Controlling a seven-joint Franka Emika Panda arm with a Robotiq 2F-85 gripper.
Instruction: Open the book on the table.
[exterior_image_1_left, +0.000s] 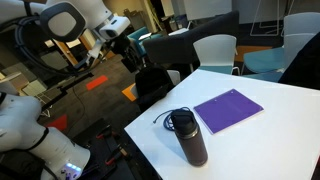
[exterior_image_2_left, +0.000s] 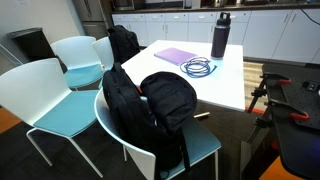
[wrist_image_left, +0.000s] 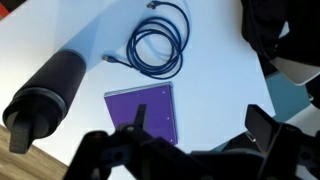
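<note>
The purple book lies closed and flat on the white table. It also shows in both exterior views. My gripper is open and empty, its two dark fingers at the bottom of the wrist view. It hangs well above the table and touches nothing. In an exterior view the gripper is up and back from the table's near corner, apart from the book.
A dark bottle stands next to the book. A coiled blue cable lies beside them. Black backpacks sit on white chairs at the table's edge.
</note>
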